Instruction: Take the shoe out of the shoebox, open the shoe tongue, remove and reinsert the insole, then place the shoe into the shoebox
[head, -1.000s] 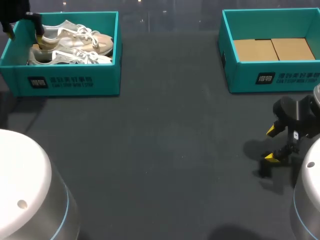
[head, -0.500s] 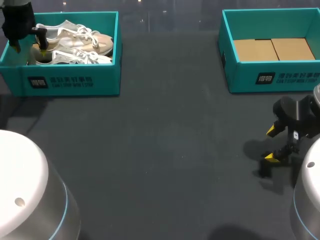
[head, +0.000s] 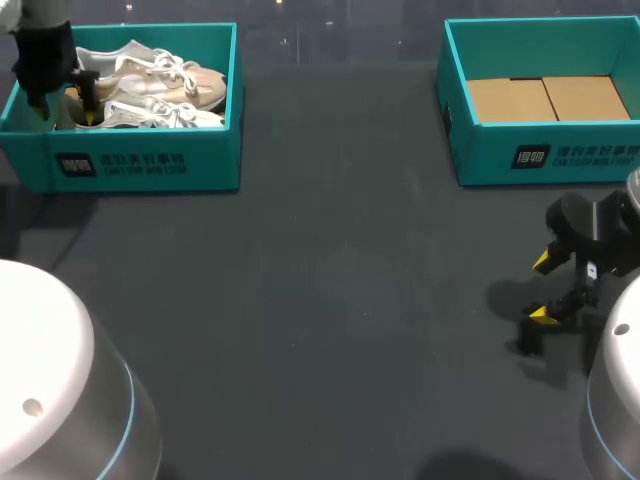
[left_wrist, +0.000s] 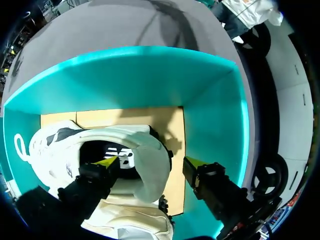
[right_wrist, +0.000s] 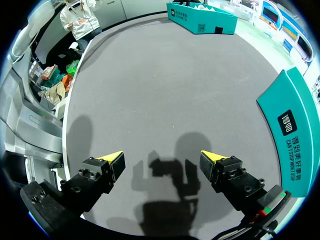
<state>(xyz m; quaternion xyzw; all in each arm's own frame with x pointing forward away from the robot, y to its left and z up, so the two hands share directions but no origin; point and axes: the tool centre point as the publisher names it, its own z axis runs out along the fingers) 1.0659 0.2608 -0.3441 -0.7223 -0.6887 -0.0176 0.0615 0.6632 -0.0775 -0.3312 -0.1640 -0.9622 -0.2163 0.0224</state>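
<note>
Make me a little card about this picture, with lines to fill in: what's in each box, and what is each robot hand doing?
Left shoebox: teal, two pale shoes inside
Right shoebox: teal, no shoes, cardboard bottom showing
Left gripper: open, down among the shoes, one finger inside a shoe's opening, the other outside its heel
Right gripper: open, holding nothing, above the table
Shoe out yet: no
</note>
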